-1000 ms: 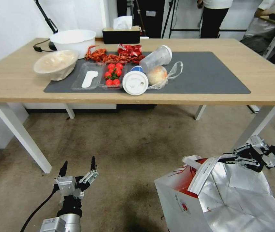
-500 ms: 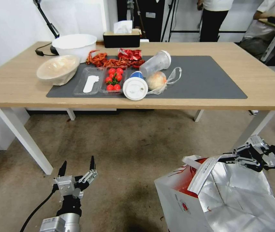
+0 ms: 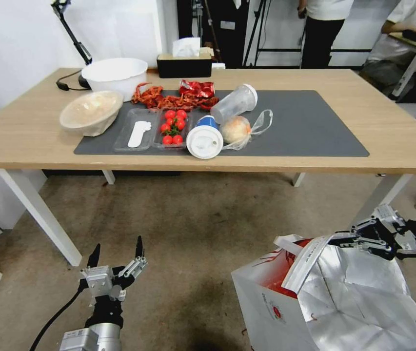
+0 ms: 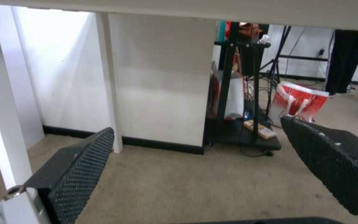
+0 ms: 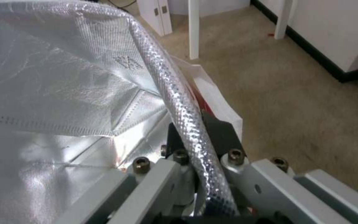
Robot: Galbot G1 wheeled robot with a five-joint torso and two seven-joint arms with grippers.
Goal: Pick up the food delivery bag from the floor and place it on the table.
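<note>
Since a second ago the whole head view has slid downward, so the camera has moved; the grippers and bag sit where they were in the frame. At lower right, the right gripper [image 3: 346,239] is clamped on the foil-lined rim of the food delivery bag [image 3: 325,302], which hangs over the floor [image 3: 193,229]. At lower left, the left gripper [image 3: 117,251] is wide open and empty. Judging by this, the carry is underway; next the bag must rise clear of the edge of the table [image 3: 403,141] at upper frame.
</note>
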